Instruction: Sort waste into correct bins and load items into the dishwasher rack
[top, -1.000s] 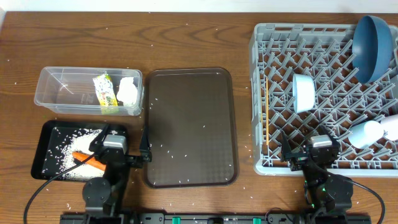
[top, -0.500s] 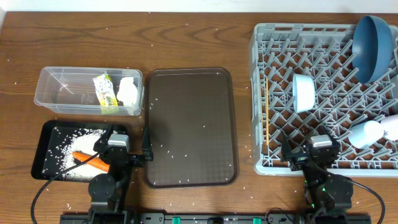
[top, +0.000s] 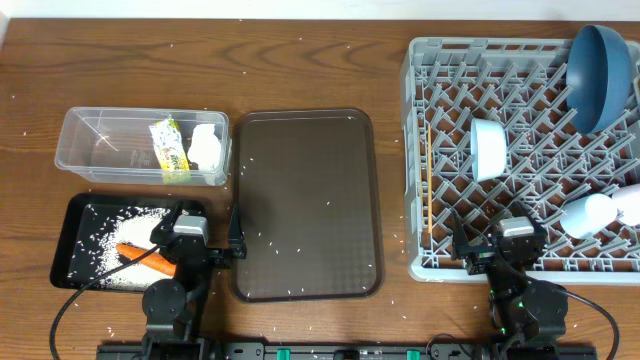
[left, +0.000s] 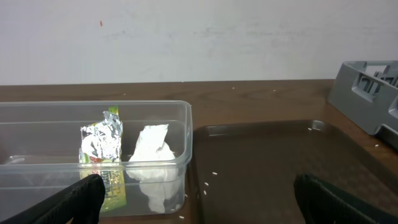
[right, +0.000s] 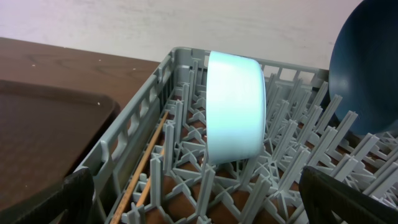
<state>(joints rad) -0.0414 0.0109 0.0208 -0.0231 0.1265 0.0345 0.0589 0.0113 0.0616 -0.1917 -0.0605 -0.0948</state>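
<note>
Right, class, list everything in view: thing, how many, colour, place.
table: 1, brown, underneath
tub: 1, clear, back left
wrapper: 1, yellow-green, in tub
tissue: 1, white, in tub
black tray: 1, black, front left
rice: many, white, mostly in black tray
carrot: 1, orange, in black tray
serving tray: 1, brown, centre
rack: 1, grey, right
deep bowl: 1, blue, rack's far corner
bowl: 1, white, mid-rack, on edge
cups: 2, pale, rack's right edge
chopsticks: 2, wooden, rack's left side
left gripper: 1, black, open, front left
right gripper: 1, black, open, front right
</note>
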